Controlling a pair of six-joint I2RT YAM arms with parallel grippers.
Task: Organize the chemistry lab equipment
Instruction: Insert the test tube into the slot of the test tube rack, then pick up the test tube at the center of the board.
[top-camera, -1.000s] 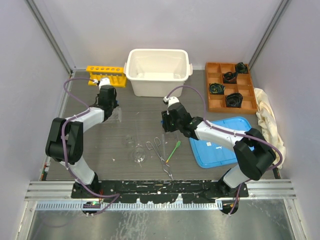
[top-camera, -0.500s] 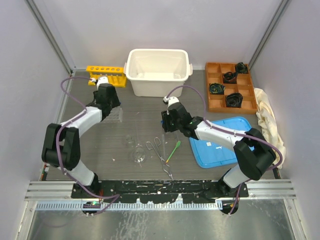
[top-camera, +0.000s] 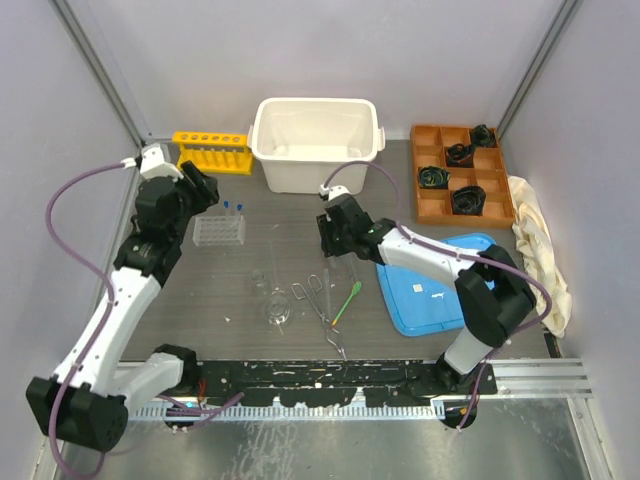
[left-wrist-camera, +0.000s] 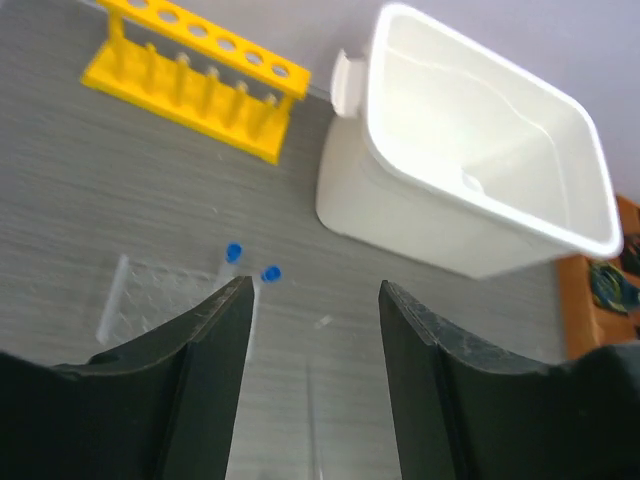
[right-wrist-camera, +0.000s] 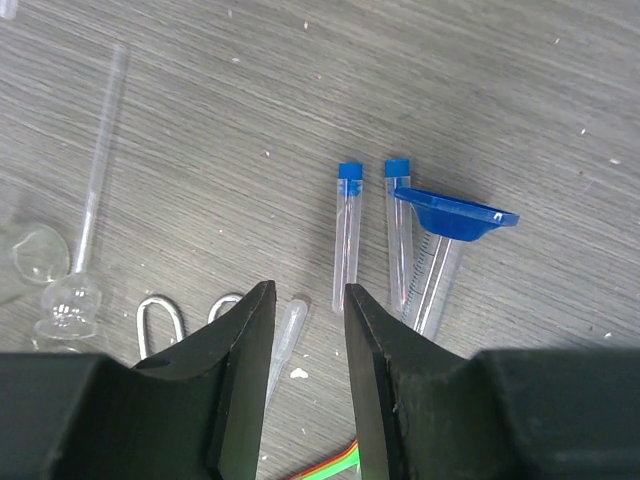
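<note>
The clear plastic rack (top-camera: 218, 231) stands left of centre with two blue-capped test tubes (top-camera: 234, 207) upright in it. My left gripper (top-camera: 203, 190) hangs open above and behind it, empty; in the left wrist view (left-wrist-camera: 315, 290) the rack (left-wrist-camera: 150, 300) and the tube caps (left-wrist-camera: 270, 273) lie beyond my left finger. My right gripper (right-wrist-camera: 307, 292) is open low over the table. Just ahead of it lie two more blue-capped tubes (right-wrist-camera: 347, 235) and the blue-based cylinder (right-wrist-camera: 440, 255). A clear dropper (right-wrist-camera: 285, 340) lies between the fingers. Flasks (top-camera: 275, 308), metal tongs (top-camera: 316, 296) and the green spatula (top-camera: 347, 300) lie mid-table.
The yellow rack (top-camera: 210, 150) stands at the back left beside a white bin (top-camera: 317, 170). An orange compartment tray (top-camera: 440, 205) with black objects is at the back right, a blue tray (top-camera: 440, 300) below it, and a cream cloth (top-camera: 537, 245) at the right edge.
My left gripper opened and the arm swung up and back to the left, away from the clear rack, which now shows two tubes. The right gripper shifted slightly.
</note>
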